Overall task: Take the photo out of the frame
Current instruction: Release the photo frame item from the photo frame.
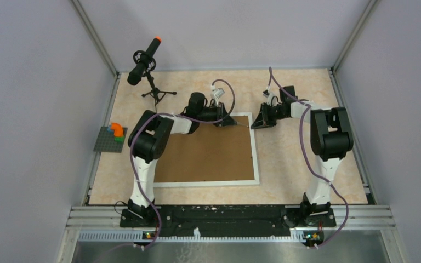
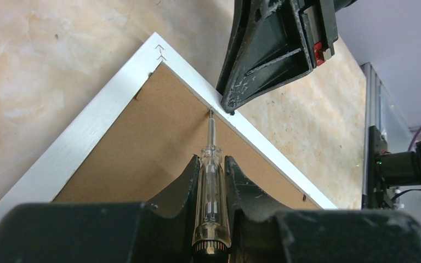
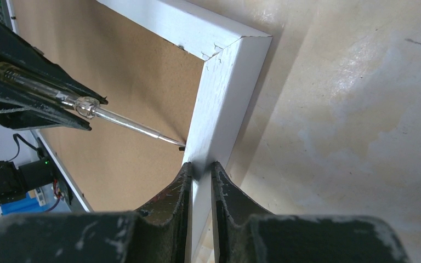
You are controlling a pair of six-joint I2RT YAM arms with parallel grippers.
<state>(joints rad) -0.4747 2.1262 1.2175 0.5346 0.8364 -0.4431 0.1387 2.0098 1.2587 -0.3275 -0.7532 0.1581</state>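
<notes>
The frame looked like smooth white painted wood, chipped at its corner. The board inside the frame was brown and dull, like thick card. The screwdriver over the frame had a clear shiny plastic handle and a bright metal rod. The counter under the frame looked like pale stone.

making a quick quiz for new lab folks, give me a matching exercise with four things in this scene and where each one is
Things:
1. screwdriver
2. frame
3. telescope
4. toy blocks

Places:
A. on a grey plate at the left edge of the table
B. on a tripod at the far left
C. lying flat, brown back up
D. held in the left fingers, tip at the frame's inner edge

Pairs: 1-D, 2-C, 3-B, 4-A
</notes>
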